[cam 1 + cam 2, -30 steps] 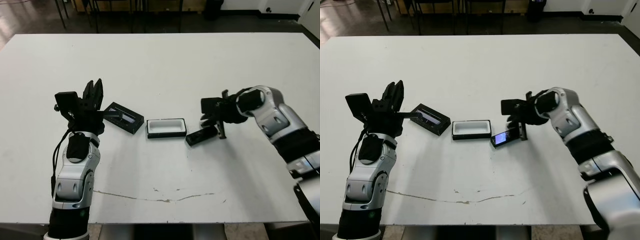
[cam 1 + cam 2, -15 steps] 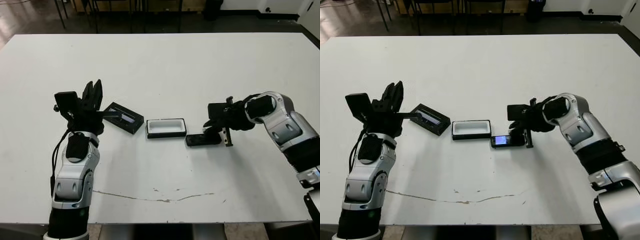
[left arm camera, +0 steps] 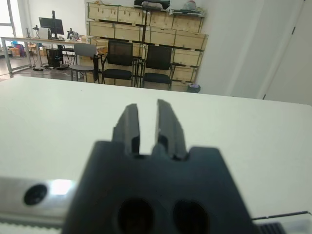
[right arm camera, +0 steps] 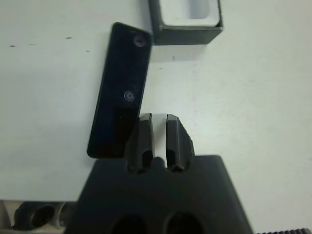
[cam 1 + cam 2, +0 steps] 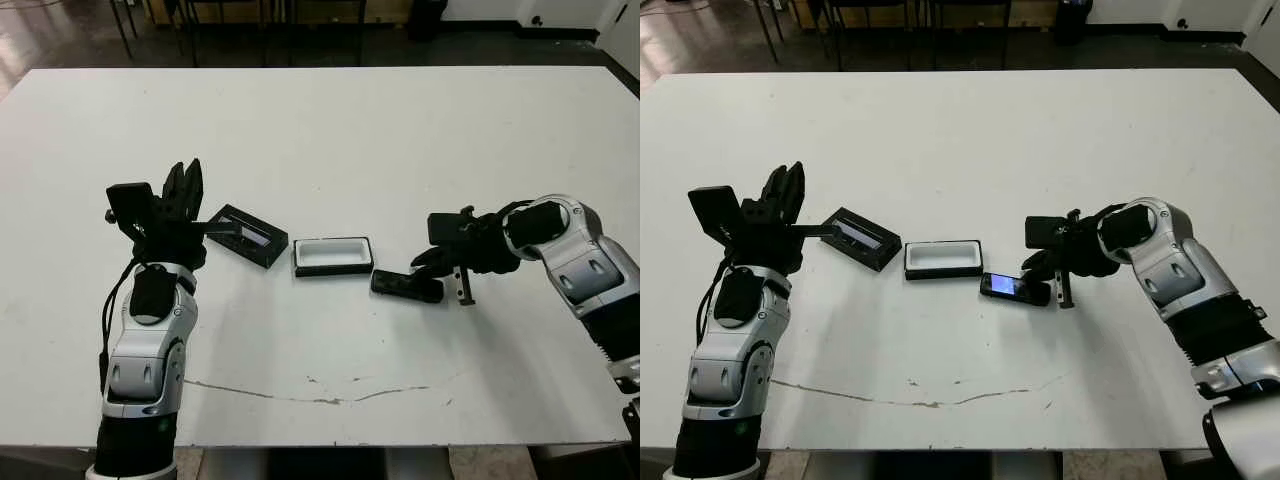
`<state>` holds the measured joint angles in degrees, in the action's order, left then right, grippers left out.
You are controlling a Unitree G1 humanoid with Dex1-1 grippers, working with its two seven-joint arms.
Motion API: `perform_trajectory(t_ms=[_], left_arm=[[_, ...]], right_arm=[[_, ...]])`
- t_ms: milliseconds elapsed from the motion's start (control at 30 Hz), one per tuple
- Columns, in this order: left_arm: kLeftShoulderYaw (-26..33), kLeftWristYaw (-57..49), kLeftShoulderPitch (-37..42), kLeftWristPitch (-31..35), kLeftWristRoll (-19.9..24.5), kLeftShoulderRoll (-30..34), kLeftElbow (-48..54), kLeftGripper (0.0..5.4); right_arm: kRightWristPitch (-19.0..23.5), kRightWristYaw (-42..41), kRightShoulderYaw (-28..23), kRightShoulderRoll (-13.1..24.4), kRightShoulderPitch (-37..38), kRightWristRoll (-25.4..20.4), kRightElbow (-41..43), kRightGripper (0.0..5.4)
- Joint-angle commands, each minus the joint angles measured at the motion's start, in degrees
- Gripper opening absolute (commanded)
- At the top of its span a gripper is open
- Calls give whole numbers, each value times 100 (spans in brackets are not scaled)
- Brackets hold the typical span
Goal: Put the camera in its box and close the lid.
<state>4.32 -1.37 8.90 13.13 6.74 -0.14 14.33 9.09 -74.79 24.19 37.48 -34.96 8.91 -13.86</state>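
The worktop (image 5: pixel 330 140) is white, with a thin dark scratch line near its front edge. The camera (image 5: pixel 1015 287) is black with a small bluish screen. The box (image 5: pixel 332 256) has black walls and a white lining. The lid (image 5: pixel 246 235) is black with a glossy bluish-grey strip. Both arms are silver-grey with black end effectors.

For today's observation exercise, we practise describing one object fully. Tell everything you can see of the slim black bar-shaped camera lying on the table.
The slim black bar-shaped camera looks like glossy hard plastic, with rounded corners. It lies flat on the white table, its small bluish screen facing up. The right wrist view shows two small round marks on its face. It sits just beside the short end of the open black tray-like box with white lining, not inside it. The right pincer is close at its far end, with fingers nearly together; contact is unclear.
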Motion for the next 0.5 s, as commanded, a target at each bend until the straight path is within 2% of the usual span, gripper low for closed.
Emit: perform_trajectory(t_ms=[33,267,500], left_arm=[[45,20,9,90,10,60,-82,2],[61,0,21,112,17,43,-67,2],[42,19,15,94,12,43,-64,2]], right_arm=[[79,-140,95,105,195,7,-53,0],[-228,-196,73,194,230,-48,-26,0],[-62,-285,51,221,234,-162,45,0]])
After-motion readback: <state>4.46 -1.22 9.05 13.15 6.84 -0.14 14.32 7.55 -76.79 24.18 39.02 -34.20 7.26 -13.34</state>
